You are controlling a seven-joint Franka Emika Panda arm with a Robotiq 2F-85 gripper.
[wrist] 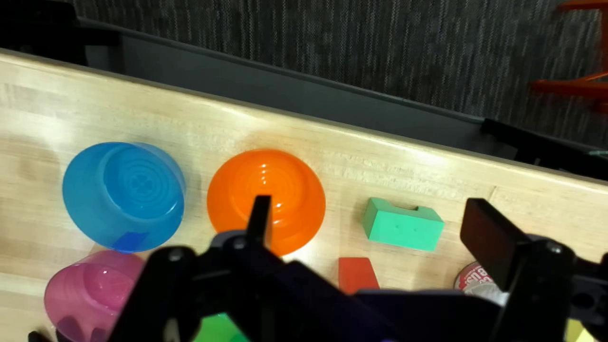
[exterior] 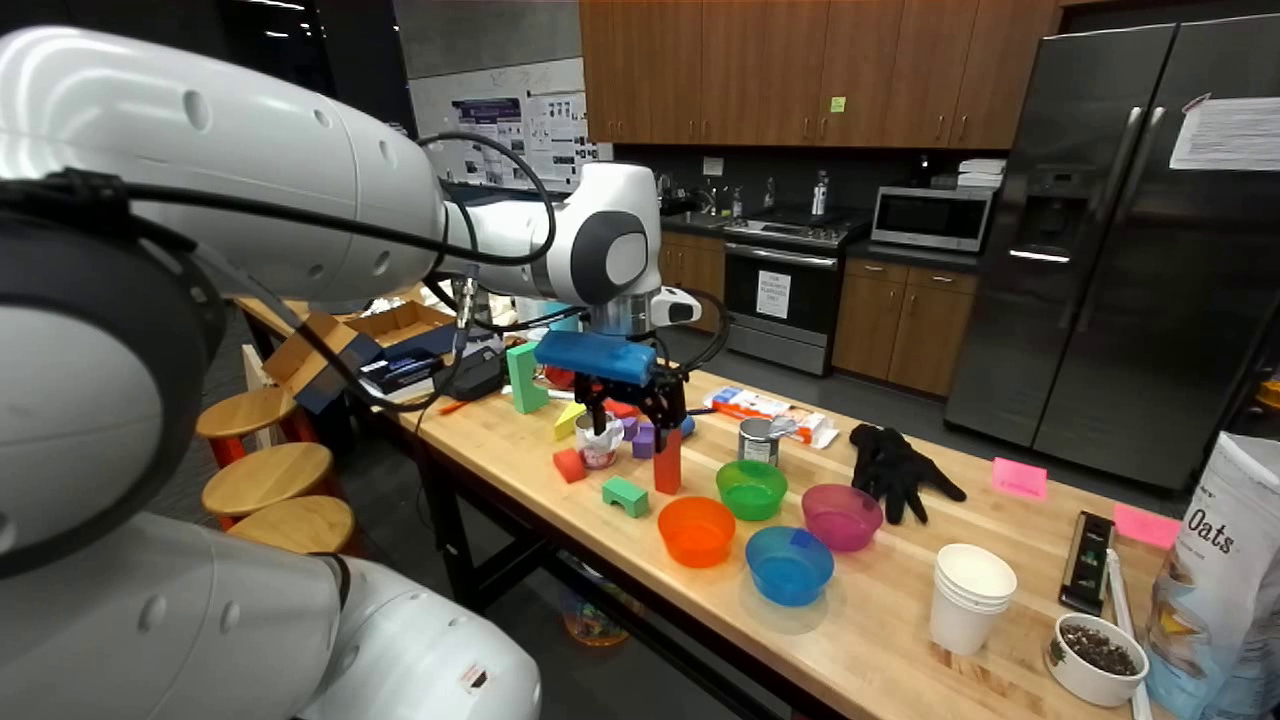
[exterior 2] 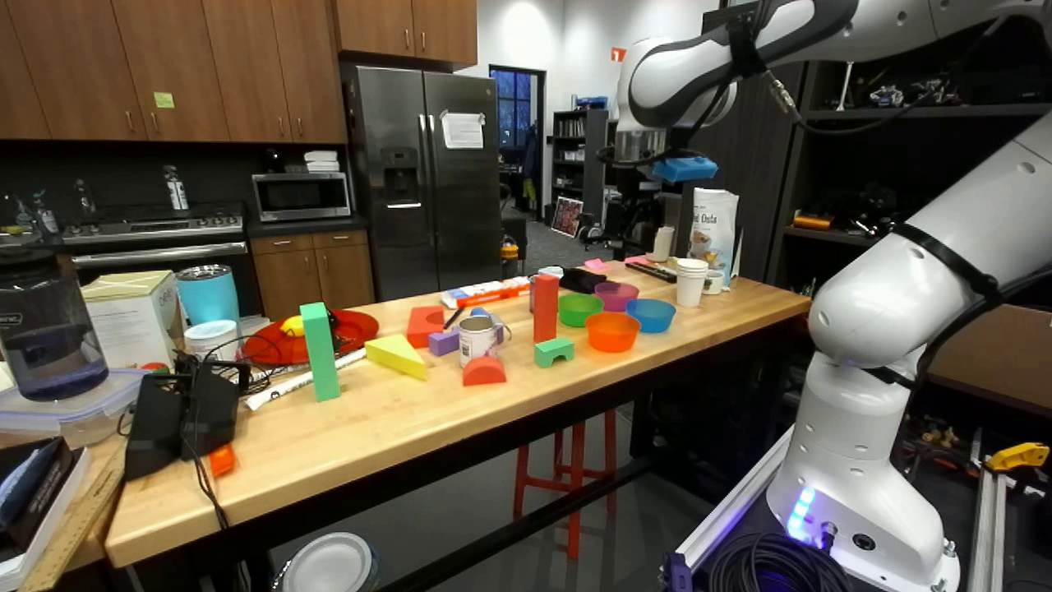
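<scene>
One green block [wrist: 403,230] below claw [wrist: 370,218]

1. A big dark fridge [exterior: 1110,280] has white paper [exterior: 1228,135] stuck on it.
2. A black glove [exterior: 893,468] lies on the desk [exterior: 870,625].
3. White cups [exterior: 968,605] stand stacked near a bag of oats [exterior: 1215,570].
4. Round wooden stools [exterior: 268,475] stand beside the desk.

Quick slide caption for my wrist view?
Open, empty fingers above the table, green block and red block framed between them, orange bowl beside blue bowl.
</scene>
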